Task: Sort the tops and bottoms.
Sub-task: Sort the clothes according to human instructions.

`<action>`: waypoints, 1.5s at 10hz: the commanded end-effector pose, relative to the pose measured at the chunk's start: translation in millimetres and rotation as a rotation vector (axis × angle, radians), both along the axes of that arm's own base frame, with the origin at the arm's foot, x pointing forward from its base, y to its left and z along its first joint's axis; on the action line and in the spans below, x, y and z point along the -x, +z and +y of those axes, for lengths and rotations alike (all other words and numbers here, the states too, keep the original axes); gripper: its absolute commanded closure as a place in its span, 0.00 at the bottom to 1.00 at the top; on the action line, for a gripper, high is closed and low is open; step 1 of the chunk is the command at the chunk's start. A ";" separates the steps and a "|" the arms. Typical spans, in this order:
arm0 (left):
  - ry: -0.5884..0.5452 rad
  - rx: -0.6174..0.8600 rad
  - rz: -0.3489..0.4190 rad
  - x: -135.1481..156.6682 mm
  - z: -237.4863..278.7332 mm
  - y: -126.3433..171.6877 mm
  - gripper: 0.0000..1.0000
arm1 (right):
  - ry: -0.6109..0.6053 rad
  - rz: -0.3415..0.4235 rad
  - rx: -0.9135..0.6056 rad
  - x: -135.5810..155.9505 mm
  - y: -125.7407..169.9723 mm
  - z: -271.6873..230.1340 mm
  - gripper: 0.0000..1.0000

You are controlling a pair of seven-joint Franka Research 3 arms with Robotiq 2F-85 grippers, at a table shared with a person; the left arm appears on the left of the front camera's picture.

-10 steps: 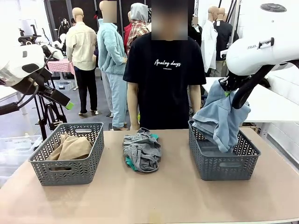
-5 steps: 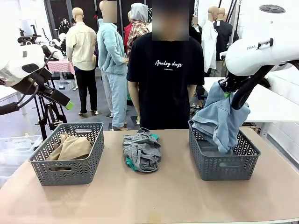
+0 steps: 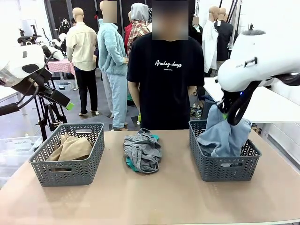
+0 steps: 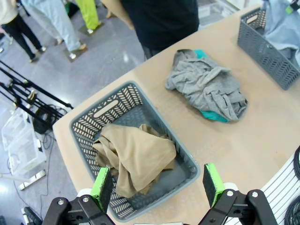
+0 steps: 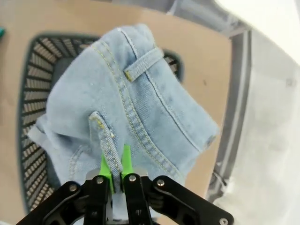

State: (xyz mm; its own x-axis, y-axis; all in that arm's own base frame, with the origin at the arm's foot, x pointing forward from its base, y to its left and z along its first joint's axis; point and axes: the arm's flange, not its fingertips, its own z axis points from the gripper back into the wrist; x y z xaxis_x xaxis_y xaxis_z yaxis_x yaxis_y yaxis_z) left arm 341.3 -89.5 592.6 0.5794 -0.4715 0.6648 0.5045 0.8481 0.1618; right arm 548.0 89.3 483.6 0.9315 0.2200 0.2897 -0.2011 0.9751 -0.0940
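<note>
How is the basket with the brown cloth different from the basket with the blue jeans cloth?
The left basket holds a tan top lying loose inside; the right basket holds blue denim that rises well above its rim. Nothing grips the tan top, while the right gripper pinches the blue denim from above. Both baskets are grey, with the same patterned walls, and both stand on the table.

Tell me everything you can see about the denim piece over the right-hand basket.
The denim piece is light blue and washed, with thick seams stitched in yellowish thread and two belt loops showing. It is crumpled and hangs from the right gripper, which is shut on one belt loop. Its lower part sags into the grey basket on the robot's right side of the table.
</note>
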 end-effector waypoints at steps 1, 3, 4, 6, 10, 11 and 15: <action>-0.004 0.004 0.002 0.5 0.3 -0.4 0.00 | 0.044 0.091 -0.052 -16.7 -9.2 7.2 1.00; -0.004 0.004 0.002 0.5 0.3 -0.4 0.00 | 0.058 0.219 -0.071 -32.3 -46.8 11.2 1.00; -0.004 0.004 0.002 0.5 0.3 -0.4 0.00 | 0.071 0.261 -0.085 -32.8 -60.0 15.5 1.00; -0.004 0.004 0.002 0.5 0.3 -0.4 0.00 | 0.114 0.296 -0.126 -29.7 -68.9 22.9 1.00; -0.004 0.004 0.002 0.5 0.3 -0.4 0.00 | 0.194 0.258 -0.199 -20.4 -52.8 29.7 1.00; -0.004 0.004 0.002 0.5 0.3 -0.4 0.00 | 0.166 0.258 -0.184 -20.3 -56.6 24.7 1.00; -0.004 0.004 0.002 0.5 0.3 -0.4 0.00 | 0.104 0.281 -0.148 -20.6 -65.6 11.5 0.78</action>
